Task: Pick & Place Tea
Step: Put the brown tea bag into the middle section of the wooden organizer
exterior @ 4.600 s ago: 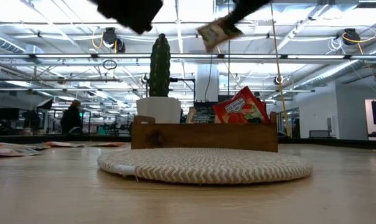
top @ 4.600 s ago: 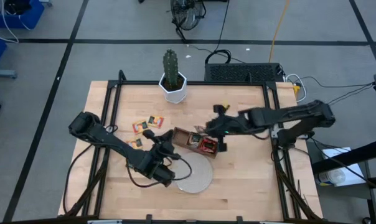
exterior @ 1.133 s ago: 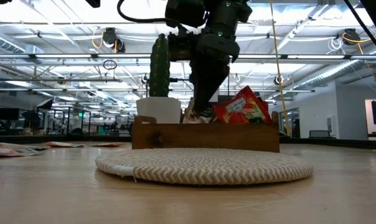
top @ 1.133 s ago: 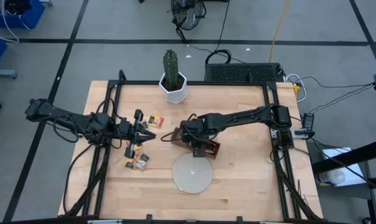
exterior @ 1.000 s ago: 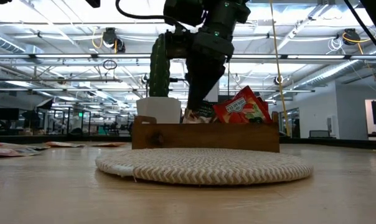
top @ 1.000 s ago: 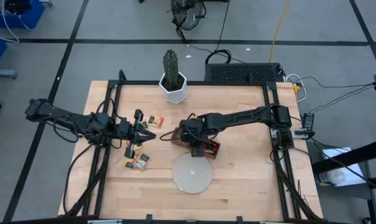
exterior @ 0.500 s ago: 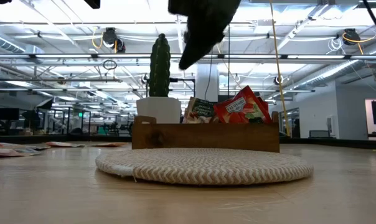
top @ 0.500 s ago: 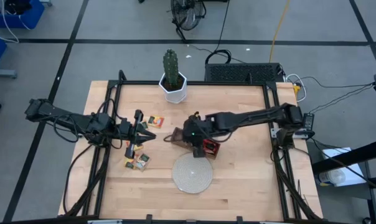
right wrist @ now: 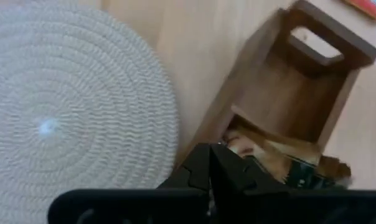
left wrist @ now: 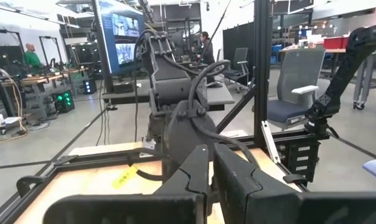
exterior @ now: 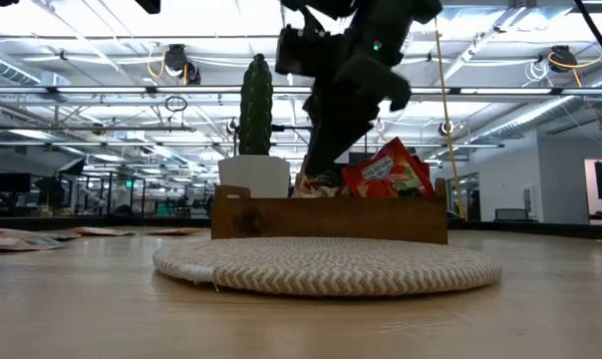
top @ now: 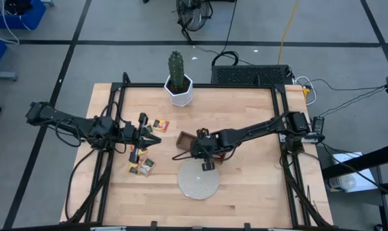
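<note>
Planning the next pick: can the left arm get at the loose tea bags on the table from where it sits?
Probably yes. The left gripper hangs shut between the tea bags nearer the front edge and another bag toward the cactus, with bare wood and nothing between. The right gripper is busy over at the wooden tray.

The pale wooden table has a black frame around its edges. On it stand a cactus in a white pot near the far edge, a brown wooden tray about mid-table, and a round woven disc just in front of the tray. Loose sachets lie left of the tray, with more sachets nearer the front.
</note>
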You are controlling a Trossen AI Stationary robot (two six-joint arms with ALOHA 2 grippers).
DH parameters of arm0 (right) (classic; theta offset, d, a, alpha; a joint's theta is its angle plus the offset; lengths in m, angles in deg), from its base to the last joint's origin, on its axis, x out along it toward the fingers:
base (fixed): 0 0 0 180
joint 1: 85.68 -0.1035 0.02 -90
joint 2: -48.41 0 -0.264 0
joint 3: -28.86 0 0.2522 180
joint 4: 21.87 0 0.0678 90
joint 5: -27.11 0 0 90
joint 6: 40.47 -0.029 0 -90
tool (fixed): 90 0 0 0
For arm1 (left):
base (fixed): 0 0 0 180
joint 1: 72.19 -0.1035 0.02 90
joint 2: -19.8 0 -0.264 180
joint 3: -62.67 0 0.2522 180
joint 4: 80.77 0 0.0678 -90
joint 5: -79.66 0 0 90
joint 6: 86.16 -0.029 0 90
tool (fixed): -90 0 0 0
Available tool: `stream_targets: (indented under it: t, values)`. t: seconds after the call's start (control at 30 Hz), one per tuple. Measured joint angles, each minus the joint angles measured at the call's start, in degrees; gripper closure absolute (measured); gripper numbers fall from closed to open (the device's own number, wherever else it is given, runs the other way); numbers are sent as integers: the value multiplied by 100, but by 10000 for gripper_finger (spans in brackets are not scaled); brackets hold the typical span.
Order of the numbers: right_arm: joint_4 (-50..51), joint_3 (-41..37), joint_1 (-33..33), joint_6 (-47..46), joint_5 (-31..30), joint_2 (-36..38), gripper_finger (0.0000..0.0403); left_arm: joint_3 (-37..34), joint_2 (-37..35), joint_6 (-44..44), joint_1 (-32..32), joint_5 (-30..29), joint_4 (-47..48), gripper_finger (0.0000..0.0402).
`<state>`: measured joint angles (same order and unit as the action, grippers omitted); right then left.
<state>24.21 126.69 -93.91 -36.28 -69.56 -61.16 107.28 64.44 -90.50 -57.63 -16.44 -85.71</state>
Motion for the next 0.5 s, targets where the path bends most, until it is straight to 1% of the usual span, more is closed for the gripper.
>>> stream_targets:
  t: [0.07,0.2,0.33,0.5]
  values:
    - [43,-35,16,-42,-78,-8,403,0,0,5,-3,-18,0,371]
    - [187,-37,35,-49,-48,-4,403,0,0,13,-3,-75,-2,371]
    - [216,-37,41,-14,-287,-4,403,0,0,13,-3,-138,-2,371]
    - [215,-37,94,137,-726,-4,403,0,0,13,-3,-152,-4,371]
